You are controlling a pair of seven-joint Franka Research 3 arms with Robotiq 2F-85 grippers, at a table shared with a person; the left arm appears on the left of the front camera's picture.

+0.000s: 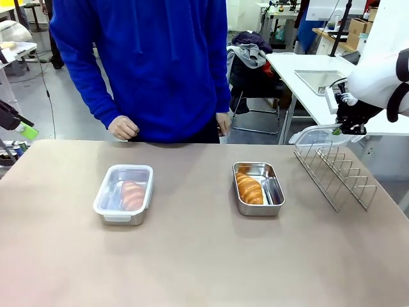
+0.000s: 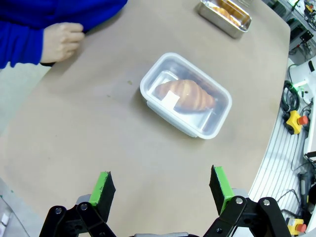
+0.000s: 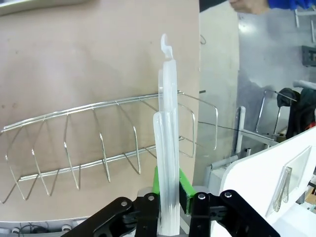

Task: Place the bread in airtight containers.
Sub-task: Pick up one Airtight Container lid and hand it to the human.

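Clear snap lid (image 3: 167, 148) clamped in your right gripper (image 3: 170, 197) above wire rack (image 1: 337, 171), left gripper (image 2: 163, 190) spread open, 1 croissant (image 1: 249, 189) in unlidded steel tub (image 1: 258, 188).

A: Through the clear lid (image 1: 123, 192) of the left tub you get only a soft orange shape for the croissant (image 1: 132, 195); its ridges are blurred.

B: And the right gripper (image 1: 341, 130)?

A: You can't see its fingers (image 3: 183, 190) properly; the other lid (image 3: 168, 143), edge-on between them, hides the pad faces, and the bottom edge cuts off the gripper body.

B: The open tub (image 2: 224, 17) from the left wrist?

A: The top edge cuts it, so you see just part of its croissant (image 2: 232, 14). The person's hand (image 2: 61, 42) is a closed fist with the fingers tucked under, the sleeve (image 2: 19, 42) running off the left edge.
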